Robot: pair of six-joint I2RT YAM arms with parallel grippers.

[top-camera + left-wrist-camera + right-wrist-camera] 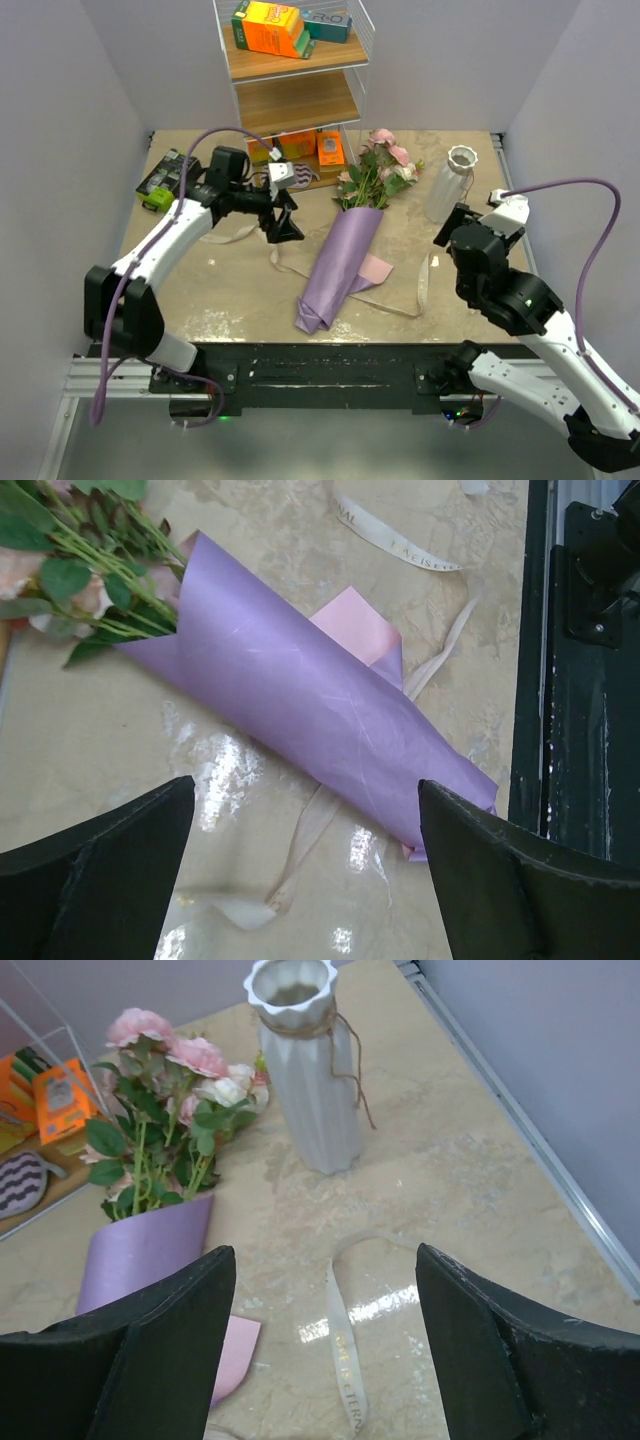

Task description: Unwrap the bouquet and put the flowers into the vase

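Top external view gives me the bouquet (pixel 343 265) lying flat on the marble-patterned table (pixel 230 295) between my two arms, its lavender paper cone pointing its narrow end toward the near edge and its open mouth toward the back. The flowers (pixel 380 165) stick out of that mouth, pink and cream blooms on leafy green stems, their heads near the foot of the wire shelf (pixel 290 100) and left of the vase (pixel 449 185), which stands upright and apart from them toward the right rear of the table. A corner of the pink sheet (pixel 376 268) peeks out from the right side of the cone. The cream ribbon (pixel 424 285) lies slack on the tabletop, trailing out on both sides of the paper. My left gripper (pixel 282 228) hangs over the table left of the cone, and the left wrist camera shows its jaws spread wide with nothing between them, the purple paper below. My right gripper (pixel 325 1250) sits right of the cone, on the near side of the vase, jaws likewise wide and holding nothing; between them I see a loop of ribbon with gold lettering
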